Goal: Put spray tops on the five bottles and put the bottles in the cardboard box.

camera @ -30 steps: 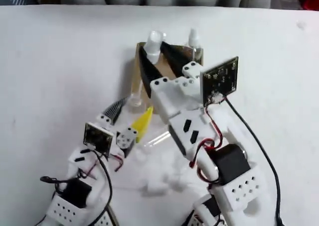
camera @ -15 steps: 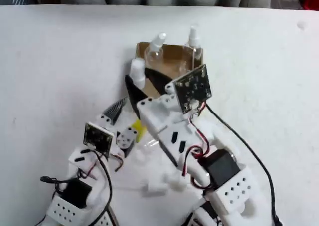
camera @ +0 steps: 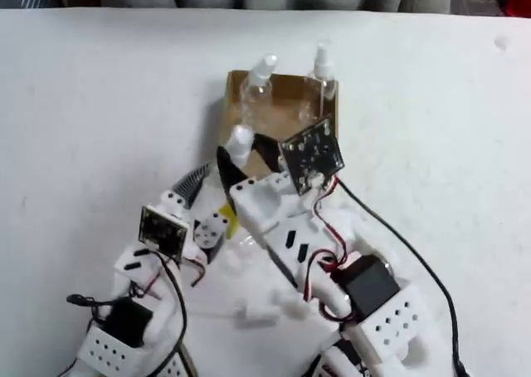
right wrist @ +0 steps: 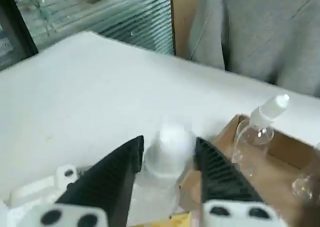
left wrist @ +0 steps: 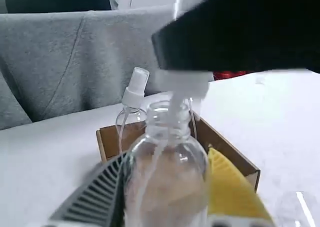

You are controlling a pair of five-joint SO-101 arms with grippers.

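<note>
Right gripper came back from over the cardboard box | I read it pinched on the spray top | top just above the neck of the bottle | left gripper clamps that bottle beside the box | two capped bottles inside box

Seen from above, the right arm covers the near half of the cardboard box and most of the bottle in the left claw. The left wrist view's edge cuts off that bottle's base. The spray top in the right claw is blurred. A black finger hides its middle part in the left wrist view. It is not yet seated on the bottle's neck.
</note>
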